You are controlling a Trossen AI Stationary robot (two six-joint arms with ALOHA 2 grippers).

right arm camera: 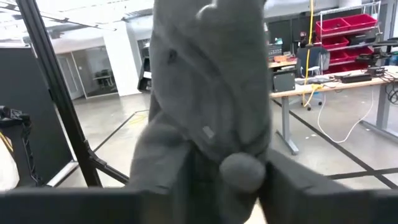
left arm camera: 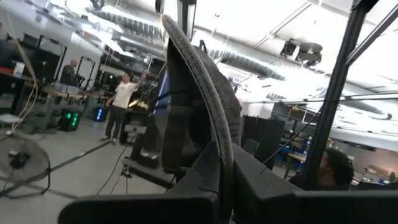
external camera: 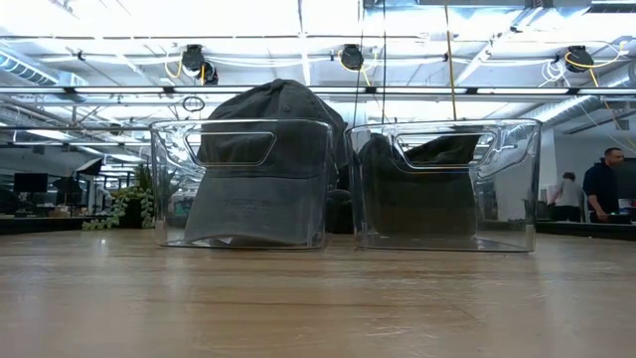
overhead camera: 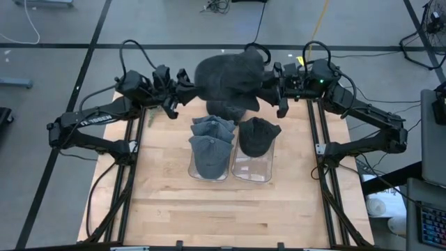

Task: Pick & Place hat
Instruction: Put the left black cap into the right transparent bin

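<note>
A dark grey fabric baseball cap (overhead camera: 230, 75) is held in the air at the far edge of the light wooden table (overhead camera: 230, 202), between the two arms. The left gripper (overhead camera: 187, 86) is clamped on the cap's brim edge; in the left wrist view the curved brim (left arm camera: 208, 93) runs down into the closed fingers (left arm camera: 205, 180). The right gripper (overhead camera: 268, 82) meets the cap from the opposite side. In the right wrist view the cloth (right arm camera: 211, 93) fills the gap between its fingers (right arm camera: 292, 186), which sit against the fabric.

Two clear plastic bins stand side by side mid-table. The left bin (overhead camera: 191, 171) holds a stack of grey caps (overhead camera: 211, 143). The right bin (overhead camera: 252, 171) holds one black cap (overhead camera: 258, 136).
</note>
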